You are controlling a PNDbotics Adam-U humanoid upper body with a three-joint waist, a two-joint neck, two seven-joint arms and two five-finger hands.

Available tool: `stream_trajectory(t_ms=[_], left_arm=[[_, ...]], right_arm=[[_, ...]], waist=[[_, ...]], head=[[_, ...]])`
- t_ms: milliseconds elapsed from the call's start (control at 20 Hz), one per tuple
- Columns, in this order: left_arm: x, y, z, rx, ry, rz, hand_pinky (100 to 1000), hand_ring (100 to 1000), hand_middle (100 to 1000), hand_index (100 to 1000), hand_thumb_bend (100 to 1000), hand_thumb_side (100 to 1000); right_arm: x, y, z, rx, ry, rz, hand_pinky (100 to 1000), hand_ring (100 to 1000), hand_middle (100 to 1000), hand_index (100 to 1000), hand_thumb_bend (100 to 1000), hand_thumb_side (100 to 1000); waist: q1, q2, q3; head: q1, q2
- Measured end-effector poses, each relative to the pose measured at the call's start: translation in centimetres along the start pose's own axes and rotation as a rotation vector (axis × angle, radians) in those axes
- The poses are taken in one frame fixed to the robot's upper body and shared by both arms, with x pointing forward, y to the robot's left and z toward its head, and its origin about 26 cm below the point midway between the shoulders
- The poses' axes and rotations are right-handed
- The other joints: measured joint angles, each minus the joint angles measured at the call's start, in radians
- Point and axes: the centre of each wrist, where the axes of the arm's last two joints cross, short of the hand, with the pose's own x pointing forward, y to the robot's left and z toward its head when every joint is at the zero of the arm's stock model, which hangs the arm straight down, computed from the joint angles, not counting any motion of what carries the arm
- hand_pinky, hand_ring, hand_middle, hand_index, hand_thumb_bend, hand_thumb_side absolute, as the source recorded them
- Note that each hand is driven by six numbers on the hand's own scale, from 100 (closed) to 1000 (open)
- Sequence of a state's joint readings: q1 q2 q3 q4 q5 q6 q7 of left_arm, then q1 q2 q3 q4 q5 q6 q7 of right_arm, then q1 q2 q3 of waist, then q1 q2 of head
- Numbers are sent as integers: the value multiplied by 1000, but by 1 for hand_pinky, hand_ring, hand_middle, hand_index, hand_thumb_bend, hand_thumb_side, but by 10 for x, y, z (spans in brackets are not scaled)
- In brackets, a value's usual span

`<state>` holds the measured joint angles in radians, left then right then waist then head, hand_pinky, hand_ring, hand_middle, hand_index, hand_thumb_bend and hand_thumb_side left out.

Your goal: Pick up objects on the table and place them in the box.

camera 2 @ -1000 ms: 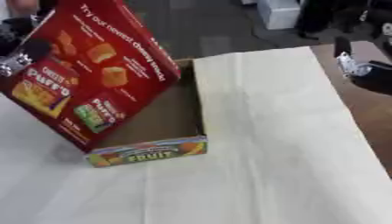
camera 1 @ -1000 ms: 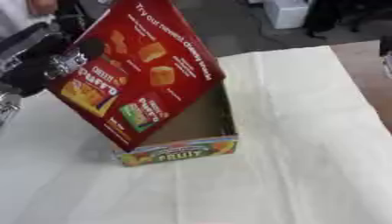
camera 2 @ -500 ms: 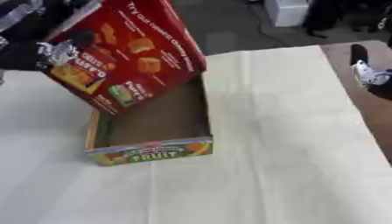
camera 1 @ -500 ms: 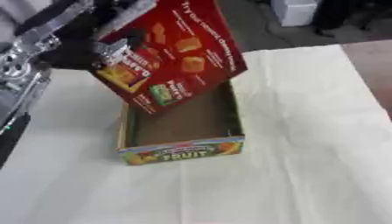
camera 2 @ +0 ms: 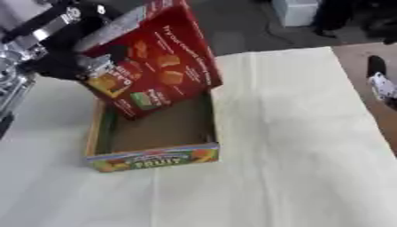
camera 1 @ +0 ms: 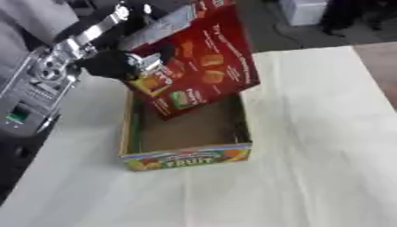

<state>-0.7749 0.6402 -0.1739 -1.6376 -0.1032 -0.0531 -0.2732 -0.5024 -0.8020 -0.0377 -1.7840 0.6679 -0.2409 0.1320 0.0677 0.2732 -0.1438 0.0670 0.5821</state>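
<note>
A red carton (camera 1: 198, 62) hangs tilted over the far left part of the box (camera 1: 186, 155) — its lower corner dips inside the box's open top, near the left wall, while its upper end leans away toward the bench's far edge. The printed red face with orange snack pictures looks toward the camera; a grey side panel shows along its top left edge.

The left robot hand (camera 1: 116, 64) holds the carton from the left, its dark fingers curled round the carton's left edge, above the box's far left corner. The silver and black arm runs off to the lower left.

The box is a shallow open tray with a brown cardboard floor, green inner walls and a front wall printed with fruit and the word FRUIT. It stands on the bench (camera 1: 310, 133) left of the middle, its front wall facing the near edge.

The bench is covered with a pale cream cloth, creased in places.

The right robot hand (camera 2: 380, 84) shows only in the right eye view, at the right edge beyond the cloth — whether its fingers are spread or curled I cannot tell.
</note>
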Motion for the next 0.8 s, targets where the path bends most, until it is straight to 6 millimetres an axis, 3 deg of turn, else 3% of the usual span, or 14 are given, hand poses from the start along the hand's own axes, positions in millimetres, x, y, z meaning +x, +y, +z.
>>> stream_trajectory(t_ms=[300, 400, 450, 550, 600, 650, 700, 750, 800], left_arm=[[-1, 0, 1, -16, 15, -72, 454, 513, 654, 649, 100, 456], [-2, 0, 1, -22, 19, -85, 505, 547, 674, 665, 100, 492], [-2, 0, 3, -28, 24, -93, 634, 648, 743, 725, 100, 645], [-3, 0, 4, -47, 32, -113, 781, 801, 875, 862, 152, 831], [-4, 0, 4, -57, 33, -123, 756, 776, 850, 838, 126, 802], [-4, 0, 5, -67, 33, -130, 877, 887, 959, 936, 245, 910], [-4, 0, 6, -71, 32, -135, 868, 880, 951, 929, 238, 905], [-4, 0, 6, -72, 29, -137, 956, 951, 1000, 979, 297, 938], [-4, 0, 6, -68, 25, -138, 956, 951, 1000, 979, 297, 938]], right_arm=[[1, -3, -2, -8, -10, 0, 444, 668, 718, 829, 100, 646], [1, -3, -2, -9, -13, -2, 444, 668, 718, 830, 100, 646], [1, -3, -2, -9, -14, -3, 444, 668, 718, 830, 100, 645], [1, -4, -3, -10, -18, -2, 443, 668, 717, 831, 100, 644], [2, -4, -3, -10, -20, -1, 443, 668, 717, 831, 100, 644], [2, -4, -4, -10, -21, -1, 442, 667, 717, 832, 100, 643], [2, -5, -4, -11, -23, -2, 442, 667, 717, 832, 100, 643], [2, -5, -4, -11, -25, -4, 442, 667, 717, 832, 100, 642], [2, -4, -4, -10, -28, -5, 442, 667, 717, 832, 100, 642]], waist=[[3, 27, -2], [3, 33, -2], [3, 36, -2], [3, 42, -2], [3, 45, -2], [3, 47, -2], [3, 49, -2], [3, 51, -2], [3, 54, -2]], head=[[4, -14], [5, -17], [6, -17], [12, -21], [13, -26], [13, -29], [15, -34], [19, -36], [22, -42]])
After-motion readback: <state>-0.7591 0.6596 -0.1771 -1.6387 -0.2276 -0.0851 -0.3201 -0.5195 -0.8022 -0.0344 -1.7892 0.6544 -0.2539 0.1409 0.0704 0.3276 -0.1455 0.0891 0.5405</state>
